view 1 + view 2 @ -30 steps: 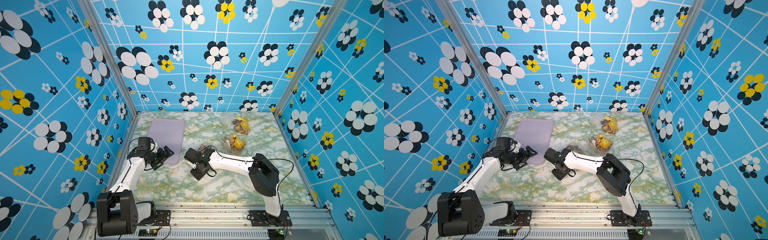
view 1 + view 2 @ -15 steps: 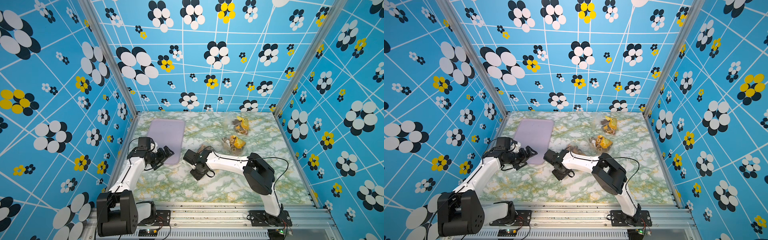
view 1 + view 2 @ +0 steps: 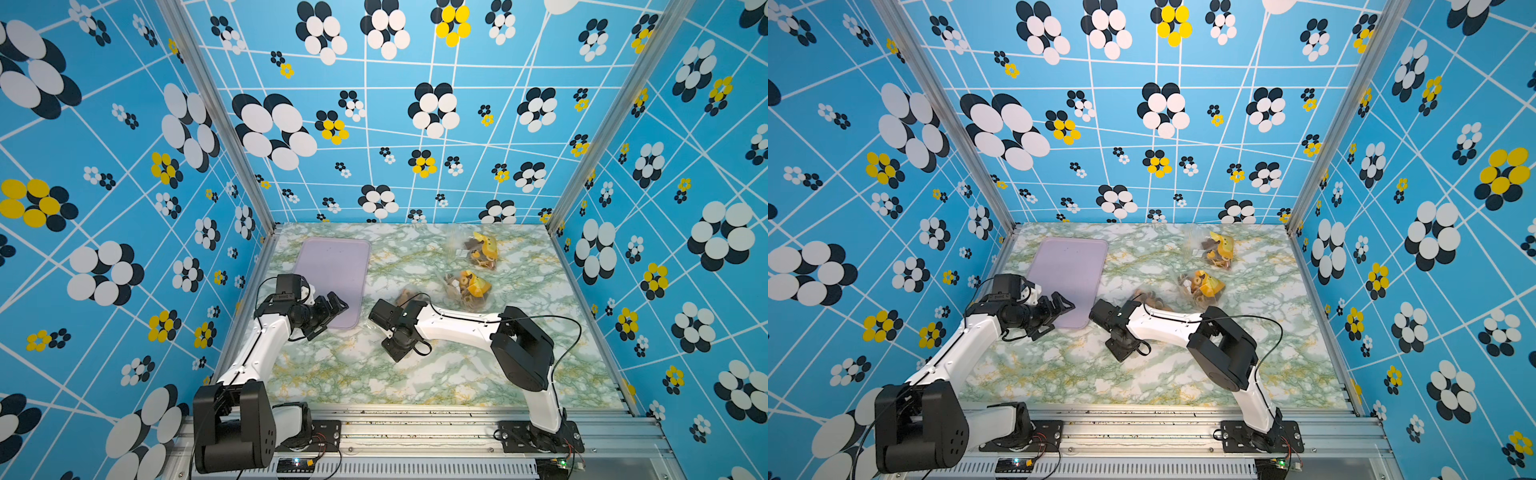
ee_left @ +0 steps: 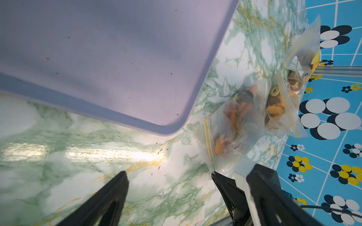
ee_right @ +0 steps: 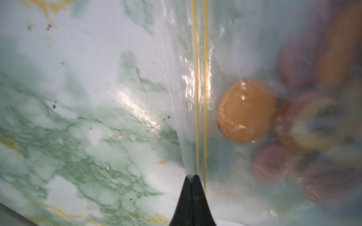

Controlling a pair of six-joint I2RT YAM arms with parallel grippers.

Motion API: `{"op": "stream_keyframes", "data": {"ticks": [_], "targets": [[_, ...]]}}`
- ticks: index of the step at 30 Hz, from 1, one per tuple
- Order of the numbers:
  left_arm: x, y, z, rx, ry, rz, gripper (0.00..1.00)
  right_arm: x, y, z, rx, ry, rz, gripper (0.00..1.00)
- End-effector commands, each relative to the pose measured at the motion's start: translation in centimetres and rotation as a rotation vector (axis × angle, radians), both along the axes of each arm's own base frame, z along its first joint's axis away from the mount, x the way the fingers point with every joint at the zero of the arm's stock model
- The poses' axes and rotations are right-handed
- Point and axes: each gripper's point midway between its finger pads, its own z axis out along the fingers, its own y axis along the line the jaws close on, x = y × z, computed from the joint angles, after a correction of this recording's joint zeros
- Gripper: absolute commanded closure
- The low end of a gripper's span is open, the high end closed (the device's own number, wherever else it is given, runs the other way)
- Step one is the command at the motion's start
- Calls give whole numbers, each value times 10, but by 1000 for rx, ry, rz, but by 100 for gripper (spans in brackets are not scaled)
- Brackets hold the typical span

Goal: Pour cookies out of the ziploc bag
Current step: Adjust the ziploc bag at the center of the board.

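I've got the right gripper (image 5: 193, 177) pinching the bag (image 4: 235, 125); my left gripper (image 3: 330, 316) is spread wide.

The right jaws are pressed together on the clear film at the bag's edge, just beside its yellow zip lines (image 5: 199, 78). The bag lies on the table (image 3: 415, 374) near the tray (image 3: 332, 266), just off its near corner, with the cookies (image 5: 246, 111) inside it. The left gripper hovers by that same corner, holding nothing. Two other bags (image 3: 467, 286) lie further back on the table.

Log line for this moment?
right jaws: shut on ziploc bag zip edge | left jaws: open, near tray corner | cookies: inside bag | pour: not started
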Motion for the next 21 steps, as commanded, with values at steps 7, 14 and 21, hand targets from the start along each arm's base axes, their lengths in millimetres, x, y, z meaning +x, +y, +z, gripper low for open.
{"op": "stream_keyframes", "data": {"ticks": [7, 14, 21], "targets": [[6, -14, -1, -5, -13, -34, 0, 29, -27, 78, 286, 23, -211, 100], [20, -42, 2, -39, -29, -99, 0, 43, -60, 117, 500, 79, -402, 100], [31, -62, 0, -39, -25, -148, 0, 67, -106, 165, 654, 16, -575, 100]]}}
